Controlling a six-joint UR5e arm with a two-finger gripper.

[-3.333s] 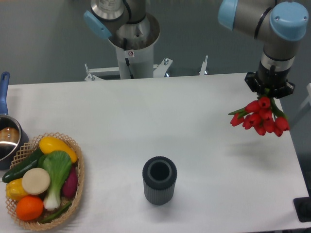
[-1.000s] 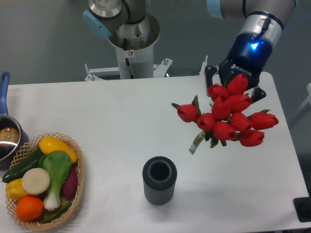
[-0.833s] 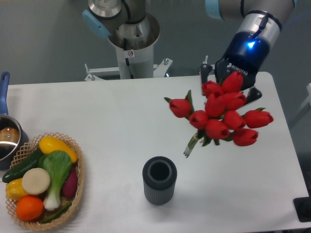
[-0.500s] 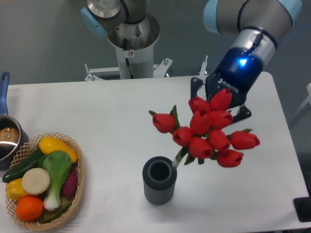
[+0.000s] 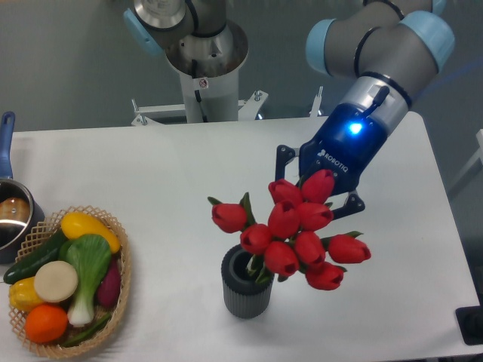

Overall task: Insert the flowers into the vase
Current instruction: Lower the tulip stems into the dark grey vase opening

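Note:
The flowers [image 5: 290,230], a bunch of red tulip buds with green leaves, hang just above and to the right of the vase [image 5: 245,290]. Their green stem ends reach into the vase's round mouth. The vase is a small dark grey ribbed cylinder standing upright near the table's front middle. My gripper [image 5: 317,181] is behind and above the buds, shut on the flowers; the buds hide its fingertips. The arm reaches in from the upper right.
A woven basket [image 5: 121,298] with toy vegetables sits at the front left. A steel pot with a blue handle [image 5: 6,132] stands at the left edge. The robot base [image 5: 202,68] is at the back middle. The white table [image 5: 151,188] ends close in front of the vase.
My gripper has carried the flowers from the right side of the table leftward and up; the stems, beside the vase's rim half a second ago, now reach into its mouth.

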